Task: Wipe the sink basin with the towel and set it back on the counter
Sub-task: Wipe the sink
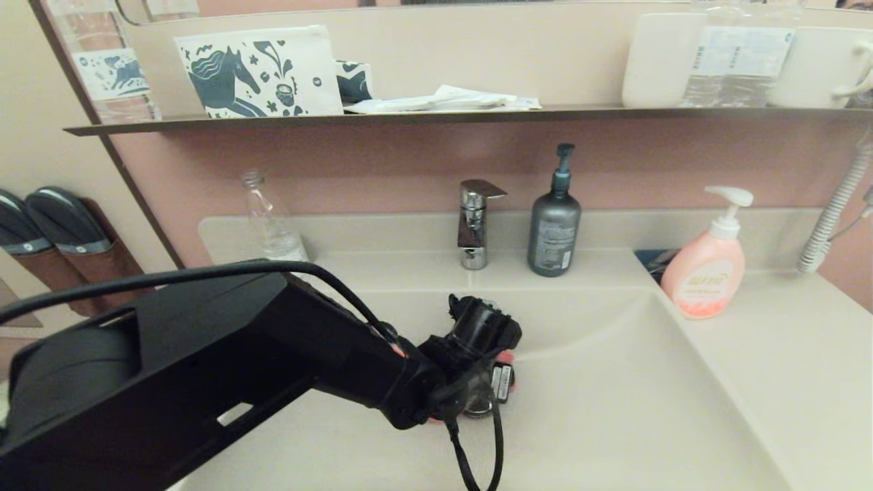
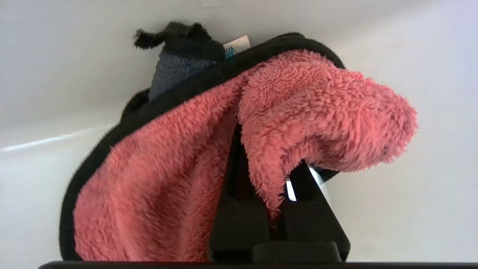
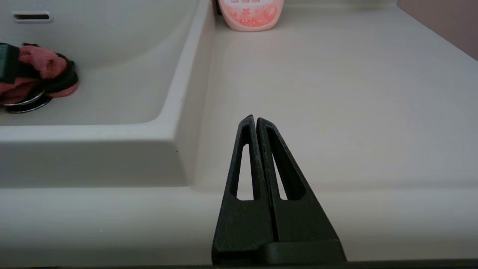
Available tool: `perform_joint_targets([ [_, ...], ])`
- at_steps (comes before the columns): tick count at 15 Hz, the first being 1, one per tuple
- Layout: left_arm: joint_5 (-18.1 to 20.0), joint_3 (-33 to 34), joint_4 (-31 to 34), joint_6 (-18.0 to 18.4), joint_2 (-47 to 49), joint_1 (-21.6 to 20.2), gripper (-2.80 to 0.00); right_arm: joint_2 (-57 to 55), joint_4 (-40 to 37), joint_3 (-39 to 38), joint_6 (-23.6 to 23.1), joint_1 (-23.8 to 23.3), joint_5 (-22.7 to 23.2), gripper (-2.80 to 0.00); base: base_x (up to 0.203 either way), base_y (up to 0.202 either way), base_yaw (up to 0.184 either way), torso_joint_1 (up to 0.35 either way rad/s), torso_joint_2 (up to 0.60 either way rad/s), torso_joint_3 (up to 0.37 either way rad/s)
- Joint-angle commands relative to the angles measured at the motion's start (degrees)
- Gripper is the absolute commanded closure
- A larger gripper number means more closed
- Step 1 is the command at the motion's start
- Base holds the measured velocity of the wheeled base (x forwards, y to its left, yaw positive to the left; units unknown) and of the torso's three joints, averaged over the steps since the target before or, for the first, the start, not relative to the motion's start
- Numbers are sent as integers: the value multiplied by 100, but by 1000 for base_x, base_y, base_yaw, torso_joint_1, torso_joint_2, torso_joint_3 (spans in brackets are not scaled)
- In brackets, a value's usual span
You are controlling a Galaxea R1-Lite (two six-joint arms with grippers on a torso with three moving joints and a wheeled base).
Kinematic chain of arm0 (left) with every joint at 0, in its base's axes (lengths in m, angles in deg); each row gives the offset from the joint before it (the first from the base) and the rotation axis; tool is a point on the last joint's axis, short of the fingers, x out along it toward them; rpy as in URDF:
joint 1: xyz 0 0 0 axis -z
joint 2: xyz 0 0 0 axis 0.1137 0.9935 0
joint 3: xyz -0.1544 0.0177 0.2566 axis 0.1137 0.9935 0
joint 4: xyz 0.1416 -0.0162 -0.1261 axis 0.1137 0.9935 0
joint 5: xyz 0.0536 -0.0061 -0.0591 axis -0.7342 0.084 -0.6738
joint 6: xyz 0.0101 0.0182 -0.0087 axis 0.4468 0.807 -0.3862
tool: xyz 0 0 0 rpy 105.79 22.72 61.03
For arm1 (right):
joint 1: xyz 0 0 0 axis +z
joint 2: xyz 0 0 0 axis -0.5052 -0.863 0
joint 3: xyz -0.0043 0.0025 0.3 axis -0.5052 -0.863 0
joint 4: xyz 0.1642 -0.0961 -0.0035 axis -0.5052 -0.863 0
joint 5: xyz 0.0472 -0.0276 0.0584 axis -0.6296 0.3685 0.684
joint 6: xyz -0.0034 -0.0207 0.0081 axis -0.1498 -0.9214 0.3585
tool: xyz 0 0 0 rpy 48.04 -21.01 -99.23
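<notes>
Right gripper (image 3: pixel 255 121): parked low at the near edge of the counter (image 3: pixel 336 93), to the right of the sink basin (image 3: pixel 123 56); its fingers are pressed together, holding nothing. Left gripper (image 2: pixel 269 179): reaches down into the basin, fingers clamped on a fold of the towel (image 2: pixel 179 168), which is bunched against the basin floor over the drain plug (image 3: pixel 22 106). Beyond, along the back of the counter: faucet (image 1: pixel 474 221), grey pump bottle (image 1: pixel 554 225), pink soap dispenser (image 1: pixel 706 269).

Left gripper (image 1: pixel 492 382) hides towel (image 1: pixel 508 356), drain plug (image 1: pixel 477 409).
</notes>
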Motion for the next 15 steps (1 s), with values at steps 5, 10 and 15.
perform_joint_targets([
  [5,-27,-819,834,-588,15,470,0,-9,1,0,-4,1,0,0,0,0,0,0,0,0],
  [10,-31,-839,1042,-797,49,809,0,-9,1,0,-4,1,0,0,0,0,0,0,0,0],
  [15,-40,-748,2121,-1028,50,1097,0,-9,1,0,-4,1,0,0,0,0,0,0,0,0],
])
